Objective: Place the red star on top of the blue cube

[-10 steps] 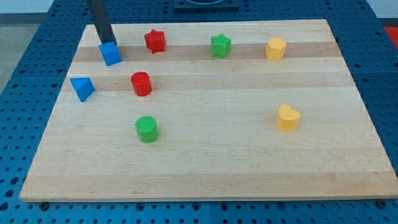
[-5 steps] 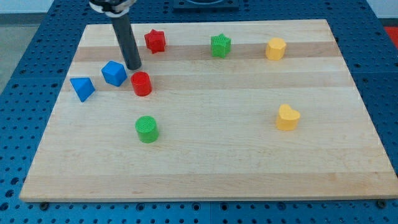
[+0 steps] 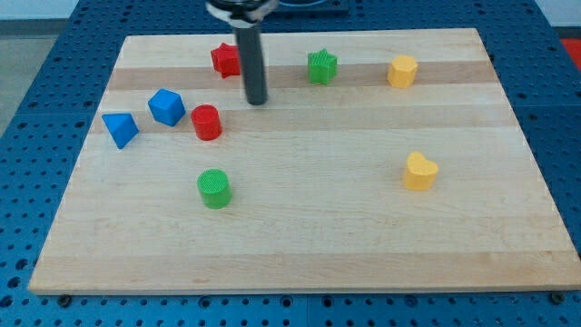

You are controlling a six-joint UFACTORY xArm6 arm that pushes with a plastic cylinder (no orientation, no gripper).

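The red star (image 3: 223, 60) lies near the view's top, left of centre, partly hidden behind my rod. The blue cube (image 3: 166, 106) sits lower and to the left, between a blue triangular block (image 3: 119, 129) and a red cylinder (image 3: 206, 122). My tip (image 3: 258, 101) rests on the board just right of and below the red star, well to the right of the blue cube and above-right of the red cylinder. It touches no block.
A green star (image 3: 321, 66) and a yellow block (image 3: 402, 70) lie along the view's top. A green cylinder (image 3: 214, 188) sits below the red cylinder. A yellow heart-shaped block (image 3: 419, 171) is at the right. The wooden board (image 3: 363, 236) ends at a blue perforated table.
The blue cube was pushed down and left from the top-left to beside the red cylinder. My tip then moved right, from beside the cube to below-right of the red star.
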